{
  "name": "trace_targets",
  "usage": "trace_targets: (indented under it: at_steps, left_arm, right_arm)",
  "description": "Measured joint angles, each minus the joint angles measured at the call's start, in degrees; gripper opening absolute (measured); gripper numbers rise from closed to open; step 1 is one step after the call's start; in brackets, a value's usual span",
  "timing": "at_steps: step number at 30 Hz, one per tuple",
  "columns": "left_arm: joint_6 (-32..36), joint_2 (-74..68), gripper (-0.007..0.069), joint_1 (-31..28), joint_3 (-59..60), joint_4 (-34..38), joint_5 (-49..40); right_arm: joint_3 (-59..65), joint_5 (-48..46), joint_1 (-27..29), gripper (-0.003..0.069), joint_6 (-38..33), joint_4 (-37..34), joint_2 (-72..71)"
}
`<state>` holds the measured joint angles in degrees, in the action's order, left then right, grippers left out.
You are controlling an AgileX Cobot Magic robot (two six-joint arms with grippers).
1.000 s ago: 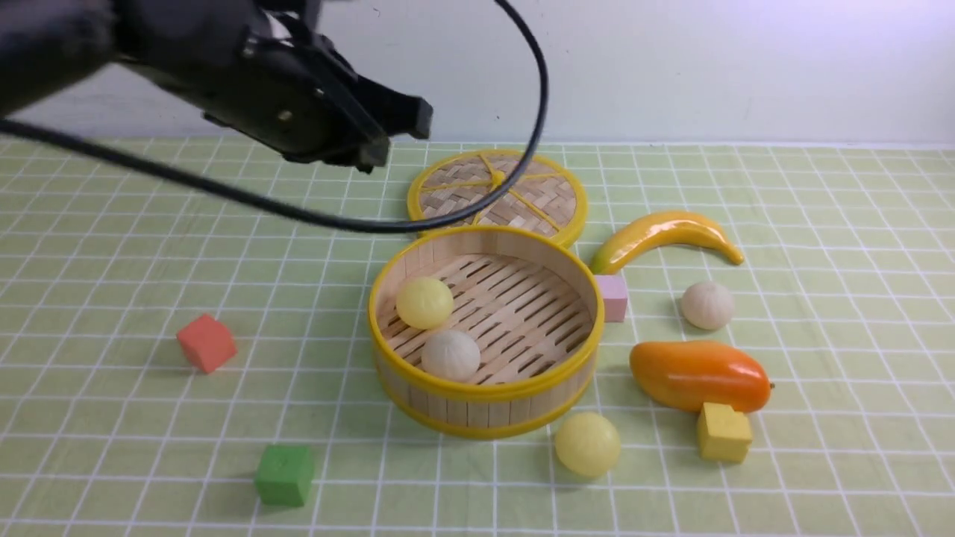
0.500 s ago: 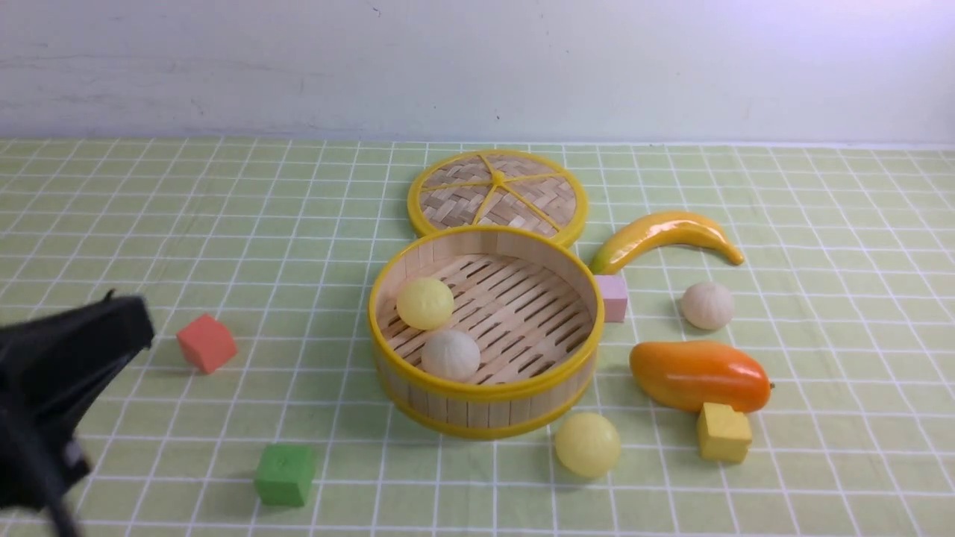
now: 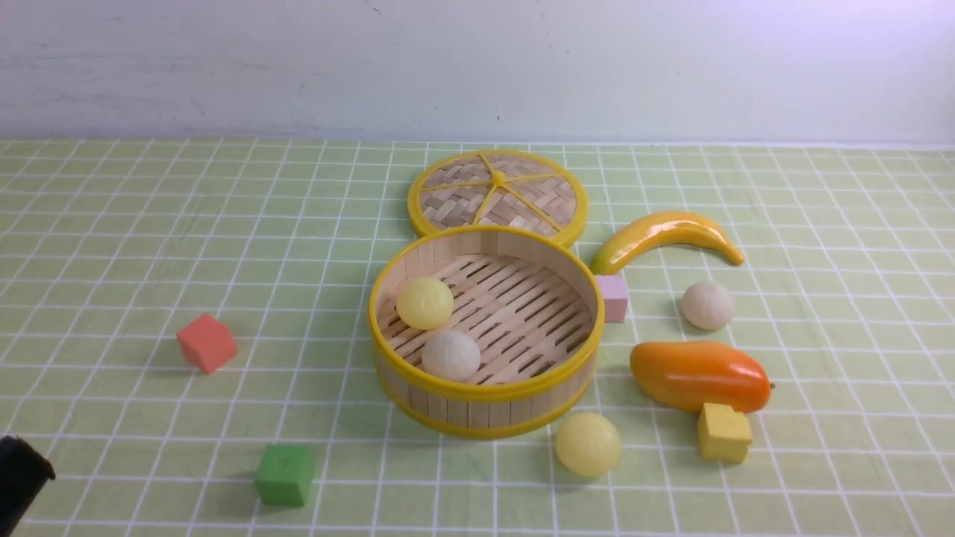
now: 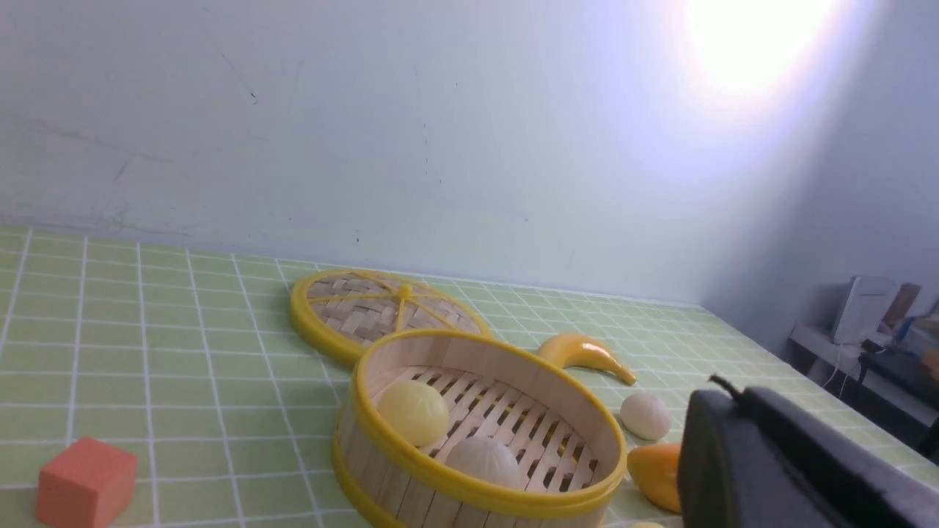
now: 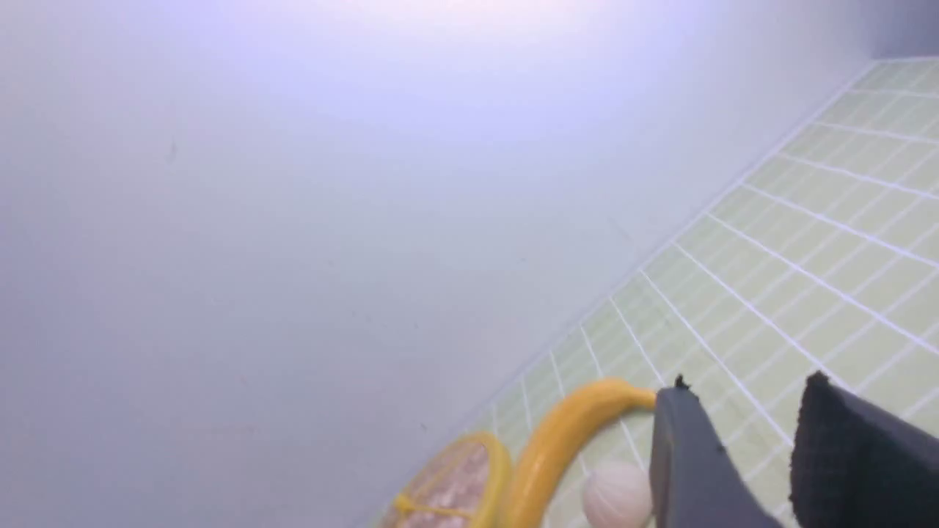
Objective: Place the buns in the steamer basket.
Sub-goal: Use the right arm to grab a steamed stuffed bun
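The steamer basket (image 3: 486, 391) stands mid-table with a pale yellow bun (image 3: 424, 303) and an off-white bun (image 3: 451, 356) inside. A second yellow bun (image 3: 587, 444) lies on the cloth just in front of the basket's right side. A second off-white bun (image 3: 707, 305) lies to the right, below the banana. My left gripper (image 4: 737, 396) is shut and empty, high above the table, front-left of the basket (image 4: 352, 418); a black part of that arm shows in the front view's lower left corner (image 3: 21, 473). My right gripper (image 5: 741, 389) is open and empty, held high above the table.
The woven lid (image 3: 498, 192) lies flat behind the basket. A banana (image 3: 664, 233), orange mango (image 3: 697, 375), pink cube (image 3: 613, 297) and yellow cube (image 3: 722, 432) lie on the right. A red cube (image 3: 207, 342) and green cube (image 3: 284, 474) lie on the left.
My left arm has drawn back from above the basket's far left, toward the front and left, until only a tip shows in the front view's corner. The buns have not moved.
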<state>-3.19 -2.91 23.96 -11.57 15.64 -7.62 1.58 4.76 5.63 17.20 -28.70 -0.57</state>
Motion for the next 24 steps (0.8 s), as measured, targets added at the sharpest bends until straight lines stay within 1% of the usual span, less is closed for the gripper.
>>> trace_targets:
  at_steps: [1, 2, 4, 5, 6, 7, 8, 9, 11, 12, 13, 14, 17, 19, 20, 21, 24]
  left_arm:
    - [0.0, 0.1, -0.0013, 0.0, 0.5, 0.0, -0.6]
    - [0.0, 0.1, -0.0013, 0.0, 0.7, 0.0, -1.0]
    - [0.0, 0.1, -0.0013, 0.0, 1.4, 0.0, -3.1]
    - [0.0, 0.1, -0.0013, 0.0, 1.6, 0.0, -4.3]
    - [0.1, 0.1, -0.0013, 0.0, 1.7, 0.0, -4.9]
    - [0.1, 0.1, -0.0013, 0.0, 1.8, 0.0, -5.1]
    - [0.1, 0.1, -0.0013, 0.0, 1.8, 0.0, -5.1]
    - [0.1, 0.1, -0.0013, 0.0, 1.8, 0.0, -5.3]
    - [0.1, 0.1, -0.0013, 0.0, 1.8, 0.0, -5.5]
    - [0.1, 0.1, -0.0013, 0.0, 1.8, 0.0, -5.5]
    - [0.1, 0.1, -0.0013, 0.0, 1.8, 0.0, -5.5]
    - [0.1, 0.1, -0.0013, 0.0, 1.8, 0.0, -5.6]
    - [0.1, 0.1, -0.0013, 0.0, 1.8, 0.0, -5.8]
    - [0.1, 0.1, -0.0013, 0.0, 1.8, 0.0, -5.8]
    - [0.1, 0.1, -0.0013, 0.0, 1.8, 0.0, -5.8]
    - [0.1, 0.1, -0.0013, 0.0, 1.8, 0.0, -5.8]
    - [0.1, 0.1, -0.0013, 0.0, 1.8, 0.0, -5.8]
  right_arm:
    - [-0.3, 0.1, 0.0, 0.0171, 0.4, -1.1, 0.7]
    - [-0.4, -0.1, 0.0, 0.0165, 0.5, -1.2, 0.9]
    - [-2.7, -2.0, 0.0, 0.0086, 0.6, -1.0, 4.2]
    - [-4.4, -3.2, 0.0, 0.0051, 0.6, -0.1, 6.1]
    - [-7.6, -4.8, 0.0, 0.0009, 0.6, 2.3, 9.7]
    - [-9.8, -6.2, 0.0, -0.0003, 0.6, 4.2, 11.3]
    - [-11.1, -6.9, 0.0, -0.0009, 0.6, 5.1, 12.3]
    - [-16.8, -10.2, -0.4, -0.0017, 0.6, 9.6, 16.8]
    - [-24.0, -15.3, -1.8, -0.0015, 0.0, 14.4, 22.1]
    - [-24.8, -16.6, -2.0, -0.0015, -0.3, 14.9, 23.3]
    - [-30.4, -21.1, -4.0, -0.0012, -1.8, 17.6, 26.9]
    - [-34.4, -25.1, -5.7, -0.0008, -3.6, 18.8, 30.0]
    - [-44.7, -39.4, -11.4, -0.0003, -10.7, 20.1, 40.3]
    - [-50.3, -47.9, -14.9, -0.0002, -13.6, 20.3, 46.9]
    - [-50.8, -48.6, -15.5, -0.0001, -13.8, 20.3, 47.6]
    - [-53.1, -53.4, -17.3, -0.0002, -14.8, 20.3, 52.0]
    - [-56.4, -58.5, -22.1, -0.0002, -15.5, 20.5, 61.1]
